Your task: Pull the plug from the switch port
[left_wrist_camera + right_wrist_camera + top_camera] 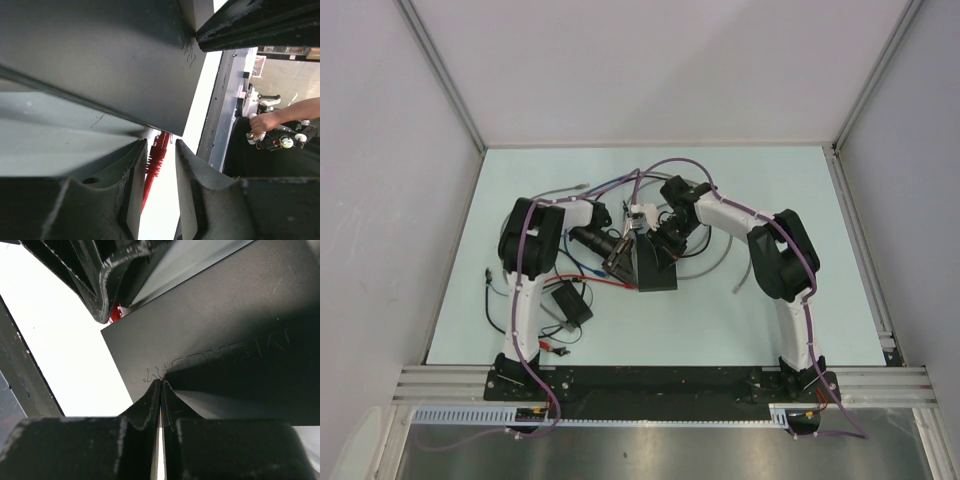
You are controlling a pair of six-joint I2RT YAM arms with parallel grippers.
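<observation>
Red plug [155, 155] looks stiff, light; pinch its ribbed boot. Left gripper [161, 146] straddles it narrowly; right gripper [160, 385] sits closed.

Robotics lab, white-panelled enclosure [650, 70], aluminium rails [880, 380]

The switch [225, 315] has a dark grey shell, matt and smooth, perhaps plastic. Letters are moulded into it, and fine scratches show on its face. The plug [157, 155] has a red boot of glossy, ribbed plastic. The left fingers [195, 175] and right fingers [145, 410] are black and rough, with pale worn edges. The surface [720, 310] is pale green, smooth and matt. The rail [440, 382] is bare metal; the sheet [650, 455] is brushed metal with a dull shine.
</observation>
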